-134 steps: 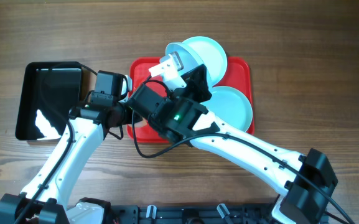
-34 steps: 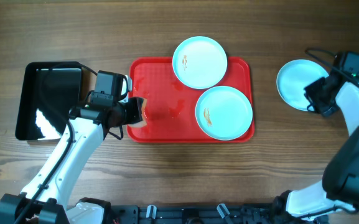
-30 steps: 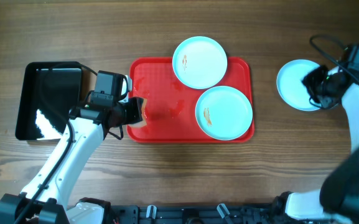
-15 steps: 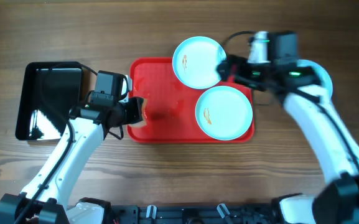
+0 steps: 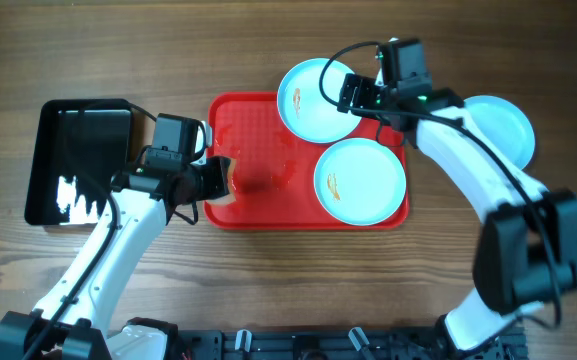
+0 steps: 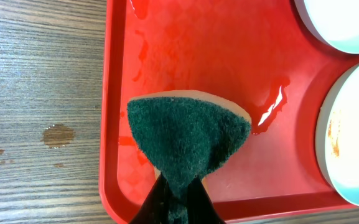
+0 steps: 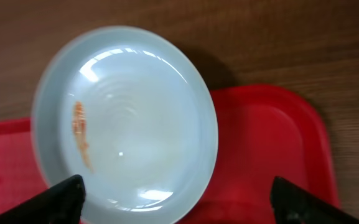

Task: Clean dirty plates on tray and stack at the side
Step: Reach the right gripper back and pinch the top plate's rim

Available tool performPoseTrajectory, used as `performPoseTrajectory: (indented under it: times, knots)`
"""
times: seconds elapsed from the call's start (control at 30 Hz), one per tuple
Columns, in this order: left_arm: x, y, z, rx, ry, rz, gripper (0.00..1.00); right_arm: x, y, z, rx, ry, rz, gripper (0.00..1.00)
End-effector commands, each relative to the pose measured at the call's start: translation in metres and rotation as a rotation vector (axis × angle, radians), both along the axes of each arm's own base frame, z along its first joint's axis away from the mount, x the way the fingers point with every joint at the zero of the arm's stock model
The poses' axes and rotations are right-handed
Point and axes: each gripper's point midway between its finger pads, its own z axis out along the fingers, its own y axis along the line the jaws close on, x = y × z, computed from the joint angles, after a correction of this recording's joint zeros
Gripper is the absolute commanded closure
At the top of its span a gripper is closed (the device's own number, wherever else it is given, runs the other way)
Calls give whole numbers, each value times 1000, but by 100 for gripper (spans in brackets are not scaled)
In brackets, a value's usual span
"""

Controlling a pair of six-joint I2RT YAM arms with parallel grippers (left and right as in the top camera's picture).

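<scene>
Left gripper (image 5: pixel 214 183), seen from overhead, is clamped on a sponge (image 5: pixel 224 178) over the left end of the red tray (image 5: pixel 258 205), left of centre in the frame; right gripper (image 5: pixel 354 94) hangs over the right edge of the upper plate (image 5: pixel 313 100), which sits at the tray's top edge and overlaps its rim; the lower plate (image 5: pixel 363 180) lies just below it on the tray's right half, the two nearly touching; each carries a small orange smear (image 5: pixel 333 186) near its left side; a third plate (image 5: pixel 508 128) rests on the wooden table (image 5: pixel 468 40) at the right, well apart from the tray and partly hidden by the right arm; a black tray (image 5: pixel 43 160) lies at the far left.

Left wrist view: the jaws pinch the green scouring face of the sponge at bottom centre, folding it; the sponge is over the tray floor near its left rim, with wet streaks beside it; both tray plates show at the right edge.

Right wrist view: the upper plate fills the centre left, its smear on the left side; the fingertips (image 7: pixel 61 199) stand spread wide at the bottom corners, gripping nothing.
</scene>
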Motion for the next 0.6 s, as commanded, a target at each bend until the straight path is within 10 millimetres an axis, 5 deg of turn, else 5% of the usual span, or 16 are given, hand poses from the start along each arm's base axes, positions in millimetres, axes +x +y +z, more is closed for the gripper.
performPoseTrajectory:
  times: [0.0, 0.1, 0.3, 0.57]
  knots:
    - [1, 2, 3, -1, -8, 11, 96, 8, -1, -46, -25, 69, -20, 17]
    - [0, 0, 3, -13, -6, 5, 96, 13, 1, -60, -19, 72, -32, 29]
    - [1, -1, 3, -15, -7, 3, 96, 20, 2, -56, -13, 38, -35, 55]
    - [0, -1, 3, -15, -7, 3, 96, 17, -8, -63, -61, 59, -61, 57]
